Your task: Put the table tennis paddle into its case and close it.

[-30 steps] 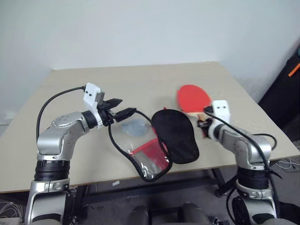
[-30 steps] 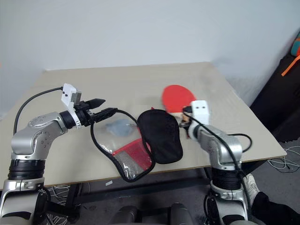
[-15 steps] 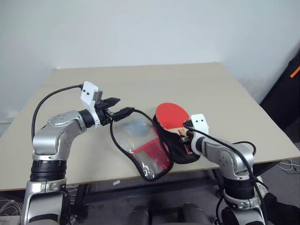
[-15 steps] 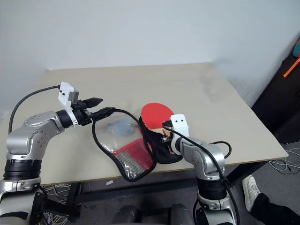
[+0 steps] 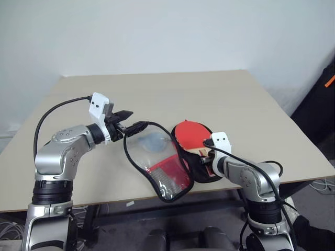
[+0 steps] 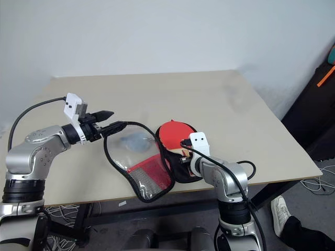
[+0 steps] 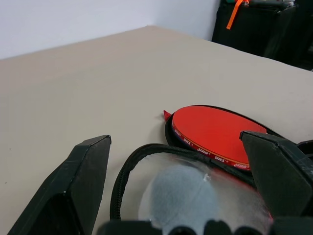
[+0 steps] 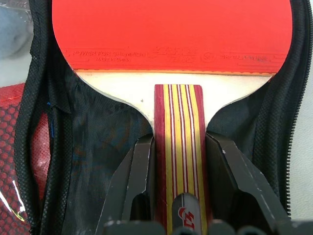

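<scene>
The table tennis paddle (image 8: pixel 171 34) lies with its red blade inside the black half of the case (image 5: pixel 196 167), handle pinched between the right gripper (image 8: pixel 178 161) and its two black fingers (image 8: pixel 139 171). The case's other flap (image 5: pixel 162 175) (red mesh and clear plastic) is open, its near end just over the bench (image 5: pixel 183 94) edge, its black rim at the tip of the left gripper (image 5: pixel 135 125); its fingers (image 7: pixel 78 181) are spread wide. A pale blue-grey lump (image 6: pixel 131 141) sits behind the clear flap.
</scene>
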